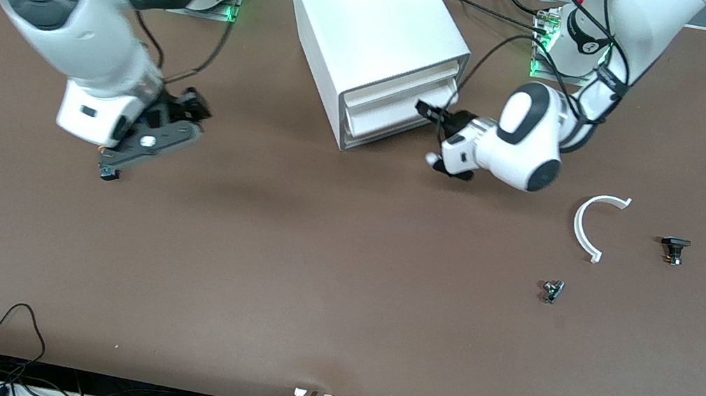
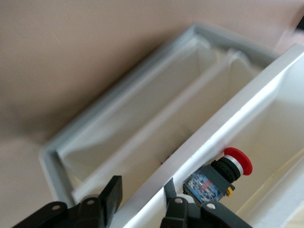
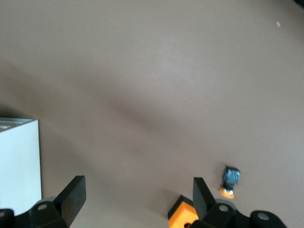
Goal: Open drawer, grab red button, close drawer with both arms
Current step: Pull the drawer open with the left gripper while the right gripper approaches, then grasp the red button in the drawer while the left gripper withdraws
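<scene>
The white cabinet stands toward the arms' end of the table. My left gripper is at the front of one drawer. In the left wrist view the left gripper is open, its fingers astride the drawer's front lip. The drawer is pulled out a little. The red-capped button lies inside it, beside one finger; it is hidden in the front view. My right gripper is open and empty, high over the table toward the right arm's end; it shows in the right wrist view.
A yellow-capped button and an orange box lie under the right gripper. Toward the left arm's end lie a white curved piece, a black part and a small part.
</scene>
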You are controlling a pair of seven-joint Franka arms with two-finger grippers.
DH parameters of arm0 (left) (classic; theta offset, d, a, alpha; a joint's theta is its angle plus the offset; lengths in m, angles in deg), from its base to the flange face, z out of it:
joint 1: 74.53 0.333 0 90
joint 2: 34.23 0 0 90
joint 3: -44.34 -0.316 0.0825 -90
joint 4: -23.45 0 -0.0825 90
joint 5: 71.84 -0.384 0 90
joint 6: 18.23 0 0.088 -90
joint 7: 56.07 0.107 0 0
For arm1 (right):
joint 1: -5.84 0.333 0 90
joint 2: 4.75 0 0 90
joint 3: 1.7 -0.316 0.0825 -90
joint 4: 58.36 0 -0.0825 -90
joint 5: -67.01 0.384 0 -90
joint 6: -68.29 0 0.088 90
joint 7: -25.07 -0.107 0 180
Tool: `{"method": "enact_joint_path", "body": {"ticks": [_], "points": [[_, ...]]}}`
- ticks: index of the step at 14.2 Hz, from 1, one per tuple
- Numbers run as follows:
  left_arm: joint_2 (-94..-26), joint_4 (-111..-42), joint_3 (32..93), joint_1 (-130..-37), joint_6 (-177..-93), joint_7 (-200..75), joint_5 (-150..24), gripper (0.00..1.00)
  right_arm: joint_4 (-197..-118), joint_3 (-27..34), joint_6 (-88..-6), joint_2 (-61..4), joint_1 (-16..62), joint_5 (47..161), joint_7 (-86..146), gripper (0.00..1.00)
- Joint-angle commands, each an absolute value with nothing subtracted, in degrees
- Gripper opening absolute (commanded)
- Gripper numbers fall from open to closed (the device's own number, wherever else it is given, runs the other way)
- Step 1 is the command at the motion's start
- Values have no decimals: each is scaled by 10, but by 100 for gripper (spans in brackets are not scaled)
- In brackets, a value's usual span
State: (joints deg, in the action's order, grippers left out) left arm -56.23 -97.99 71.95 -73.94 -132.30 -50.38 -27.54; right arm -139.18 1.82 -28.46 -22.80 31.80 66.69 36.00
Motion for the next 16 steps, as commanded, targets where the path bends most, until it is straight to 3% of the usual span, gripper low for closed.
{"method": "enact_joint_path", "body": {"ticks": [1,4,5,6,11,16], "points": [[-561,-990,691,-739,-1436,-507,-290,0,-1351,-5,-300,-260,336,670,378,100],[-560,-974,685,-732,-1484,-508,-290,0,-1332,-65,-329,-286,336,669,380,100],[-560,-967,682,-730,-1485,-508,-290,41,-1313,-86,-333,-301,336,670,383,100],[-558,-966,682,-728,-1487,-508,-289,97,-1292,-110,-331,-316,337,669,387,100],[-504,-953,665,-684,-1486,-508,-292,100,-1250,-162,-334,-359,360,670,486,100],[-420,-920,618,-627,-1464,-510,-321,100,-1249,-196,-399,-396,380,669,587,100]]}}
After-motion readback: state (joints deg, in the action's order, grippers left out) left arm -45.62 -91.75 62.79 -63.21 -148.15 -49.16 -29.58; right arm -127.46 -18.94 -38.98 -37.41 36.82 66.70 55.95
